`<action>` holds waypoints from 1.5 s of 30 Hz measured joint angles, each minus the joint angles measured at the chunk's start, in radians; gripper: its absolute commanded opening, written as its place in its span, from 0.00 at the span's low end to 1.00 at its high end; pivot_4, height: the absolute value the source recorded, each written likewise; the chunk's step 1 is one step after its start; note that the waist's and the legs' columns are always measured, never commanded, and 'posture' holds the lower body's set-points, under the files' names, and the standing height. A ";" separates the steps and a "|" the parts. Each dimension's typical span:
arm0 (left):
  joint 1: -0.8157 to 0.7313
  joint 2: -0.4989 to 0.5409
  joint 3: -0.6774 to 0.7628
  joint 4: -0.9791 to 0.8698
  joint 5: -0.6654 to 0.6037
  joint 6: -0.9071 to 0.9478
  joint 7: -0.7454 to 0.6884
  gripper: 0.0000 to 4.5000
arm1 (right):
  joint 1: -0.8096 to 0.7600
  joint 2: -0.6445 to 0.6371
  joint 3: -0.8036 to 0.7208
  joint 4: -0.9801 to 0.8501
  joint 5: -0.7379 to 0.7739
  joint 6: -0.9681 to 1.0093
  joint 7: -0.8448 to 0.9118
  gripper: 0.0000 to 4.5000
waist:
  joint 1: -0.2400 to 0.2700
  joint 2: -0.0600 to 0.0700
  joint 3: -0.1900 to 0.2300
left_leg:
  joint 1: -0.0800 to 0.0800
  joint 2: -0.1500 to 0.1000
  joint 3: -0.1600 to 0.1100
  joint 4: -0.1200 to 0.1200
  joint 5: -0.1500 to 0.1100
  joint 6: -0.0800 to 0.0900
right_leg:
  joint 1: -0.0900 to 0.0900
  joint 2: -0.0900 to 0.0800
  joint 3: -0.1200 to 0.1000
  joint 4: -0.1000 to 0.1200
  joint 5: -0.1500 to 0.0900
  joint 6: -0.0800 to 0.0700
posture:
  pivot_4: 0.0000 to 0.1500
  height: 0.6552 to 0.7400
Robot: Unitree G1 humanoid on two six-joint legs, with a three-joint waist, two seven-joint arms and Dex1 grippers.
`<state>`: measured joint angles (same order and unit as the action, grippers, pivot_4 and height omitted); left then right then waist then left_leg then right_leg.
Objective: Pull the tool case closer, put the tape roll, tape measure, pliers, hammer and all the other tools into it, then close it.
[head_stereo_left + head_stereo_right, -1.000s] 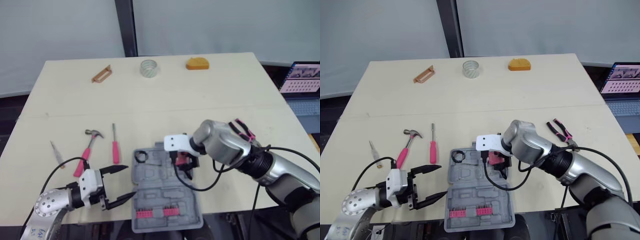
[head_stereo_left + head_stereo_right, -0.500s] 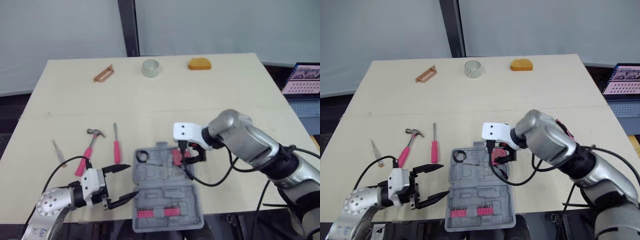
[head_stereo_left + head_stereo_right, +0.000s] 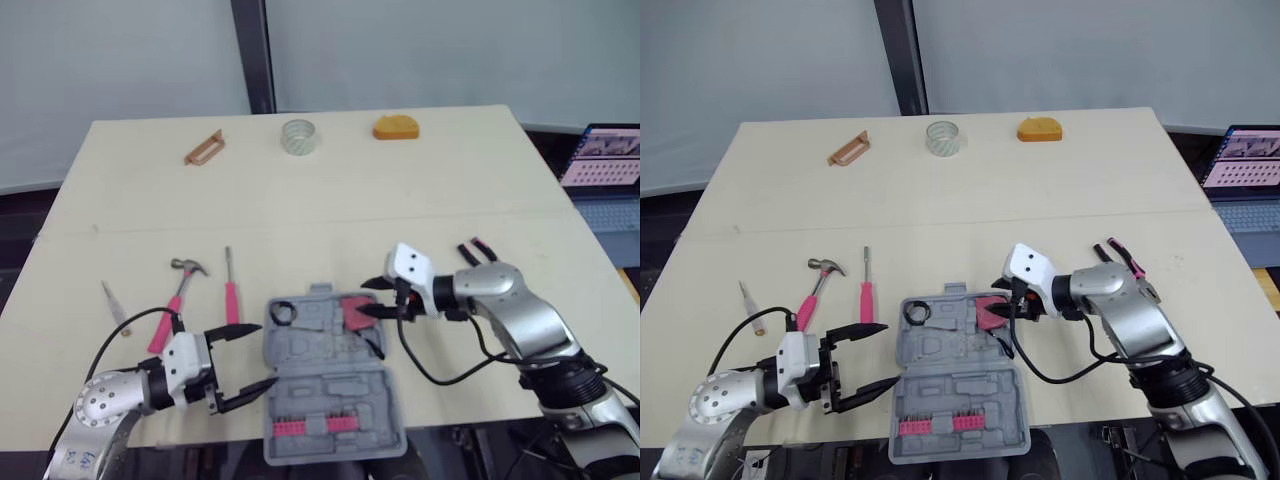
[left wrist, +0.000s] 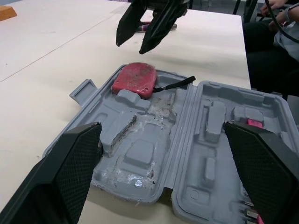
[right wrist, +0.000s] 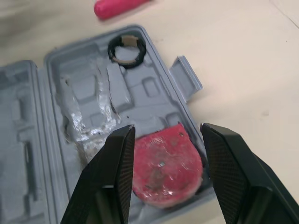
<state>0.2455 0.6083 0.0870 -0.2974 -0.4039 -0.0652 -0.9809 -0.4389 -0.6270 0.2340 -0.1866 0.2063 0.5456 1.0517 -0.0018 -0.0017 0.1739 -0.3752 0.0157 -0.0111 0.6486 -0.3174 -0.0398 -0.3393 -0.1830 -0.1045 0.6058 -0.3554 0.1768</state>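
The grey tool case lies open near the table's front edge. A red tape measure rests in the recess at its back right corner, and a small black tape roll sits in the back left one. My right gripper hovers open just right of and above the tape measure, touching nothing. The left gripper is open at the case's left edge, holding nothing. A pink-handled hammer, a pink screwdriver and a small awl lie left of the case. The pliers lie behind my right arm.
At the table's far edge are a clear tape roll, an orange object and a copper-coloured bracket. A laptop stands off the table's right side. Pink bits sit in a row in the case's front half.
The right arm has risen a little and turned. Its gripper has come away from the tape measure, which now lies in the case. The left gripper has stayed put.
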 measured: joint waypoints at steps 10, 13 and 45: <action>0.001 0.003 0.010 0.028 0.000 -0.002 -0.017 1.00 | 0.060 0.049 -0.003 0.117 0.004 -0.132 0.003 0.53 | -0.002 0.000 0.000 | 0.000 0.000 0.000 0.000 0.000 0.000 | 0.000 0.000 0.000 0.000 0.000 0.000 | 1.00 1.00; 0.004 0.005 0.015 0.033 0.000 -0.002 -0.021 1.00 | 0.059 0.072 -0.003 0.157 -0.003 -0.164 -0.007 0.53 | -0.001 0.000 0.000 | 0.000 0.000 0.000 0.000 0.000 0.000 | 0.000 0.000 0.000 0.000 0.000 0.000 | 1.00 1.00; 0.039 0.037 0.071 0.031 -0.007 -0.002 -0.048 1.00 | 0.097 0.170 -0.005 0.374 -0.049 -0.436 -0.063 0.53 | -0.002 -0.002 -0.001 | 0.003 0.000 0.000 0.000 0.000 0.000 | 0.003 0.000 0.000 0.001 0.000 0.000 | 1.00 1.00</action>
<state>0.2843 0.6453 0.1585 -0.2659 -0.4104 -0.0674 -1.0293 -0.3423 -0.4571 0.2290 0.1870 0.1574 0.1097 0.9888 -0.0033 -0.0035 0.1728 -0.3719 0.0158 -0.0111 0.6484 -0.3174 -0.0398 -0.3366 -0.1829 -0.1045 0.6064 -0.3553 0.1767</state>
